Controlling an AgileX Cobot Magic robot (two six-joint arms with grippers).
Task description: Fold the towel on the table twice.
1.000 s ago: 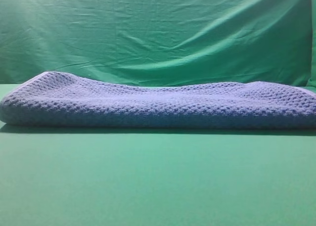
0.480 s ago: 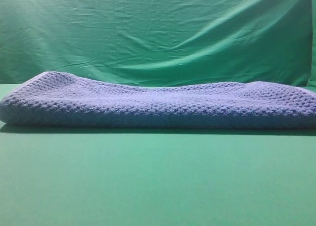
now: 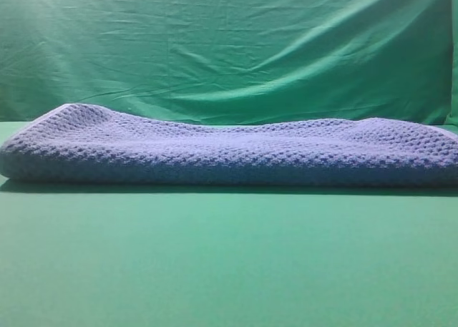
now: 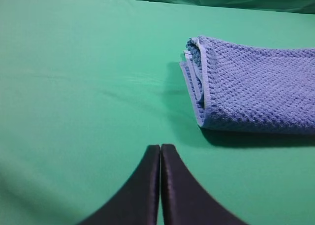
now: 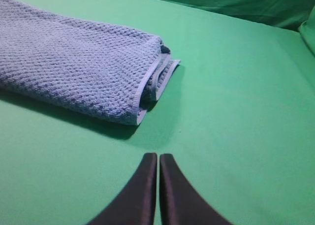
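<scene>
Left hand (image 4: 160,153) pressed together, empty, hovering over bare bench (image 4: 74,87) beside towel (image 4: 256,87). Towel lying mid-bench, layered edges showing at both ends, seemingly folded twice already. Right hand (image 5: 158,162) likewise together, empty. Best kept clear to avoid disturbing the stack.

In the exterior high view neither of my arms appears. The towel (image 3: 229,152) runs past the right edge there, so its right end is cut off. My left wrist view crops the towel (image 4: 256,87) at the right edge; my right wrist view crops it (image 5: 69,57) at the left. My left gripper (image 4: 160,151) and right gripper (image 5: 158,158) show only dark fingertips; the bottom edge cuts off everything behind. The counter (image 3: 229,262) extends beyond every frame.
</scene>
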